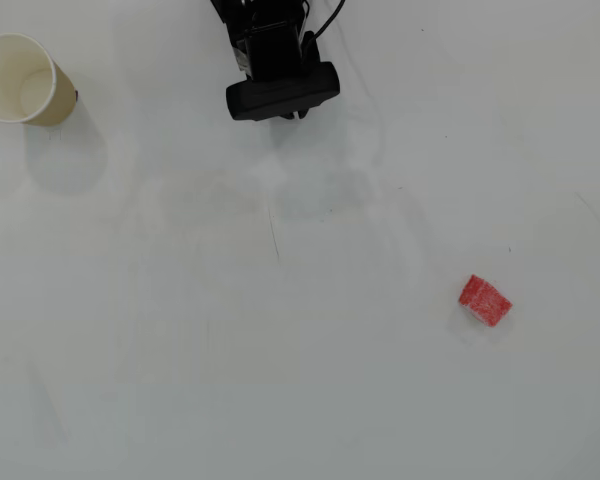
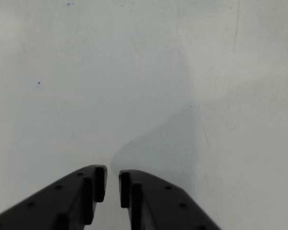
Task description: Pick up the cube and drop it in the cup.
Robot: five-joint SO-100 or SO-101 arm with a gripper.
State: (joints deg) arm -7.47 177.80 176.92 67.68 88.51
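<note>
Red cube (image 1: pixel 485 300) lies (untouched) far from hand (image 2: pixel 113 184).

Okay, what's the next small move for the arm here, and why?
Probably swing the claw toward the small red speckled cube and open it. In the overhead view the cube lies bare on the white table, lower right, far from the arm; the wrist view shows nearly closed fingers holding nothing.

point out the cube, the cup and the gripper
cube (image 1: pixel 485 300), overhead view, middle of its red top face
cup (image 1: pixel 59 104), overhead view, tan outer wall
gripper (image 2: pixel 112 184), wrist view, narrow gap between its black fingertips
</note>
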